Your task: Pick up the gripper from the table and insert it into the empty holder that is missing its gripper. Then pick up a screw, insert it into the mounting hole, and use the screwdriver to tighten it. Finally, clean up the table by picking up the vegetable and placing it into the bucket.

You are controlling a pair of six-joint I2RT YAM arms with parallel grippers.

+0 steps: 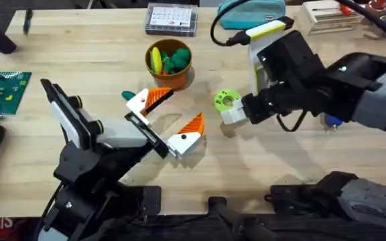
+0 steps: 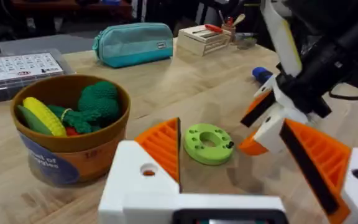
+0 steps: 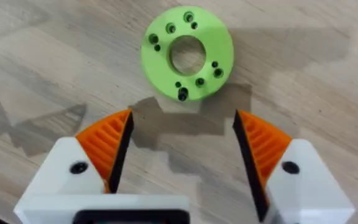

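Observation:
A lime-green ring with a dark hole lies flat on the table to the right of the bucket (image 1: 169, 61). It also shows as the ring (image 3: 187, 53) just beyond my open right gripper (image 3: 185, 149), not touched by it. From the right, the right gripper (image 1: 230, 114) hovers low beside it. My left gripper (image 1: 173, 112) stands wide open and empty in front of the bucket (image 2: 73, 134), facing the ring (image 2: 209, 143). The blue screwdriver (image 1: 332, 120) peeks out behind the right arm. The loose gripper, holder and screw are out of view.
The bucket holds yellow and dark green toys (image 1: 168, 57). A clear compartment box (image 1: 171, 19) and a teal pouch (image 1: 250, 13) sit at the far edge. A green brick plate (image 1: 2, 90) lies at the far left.

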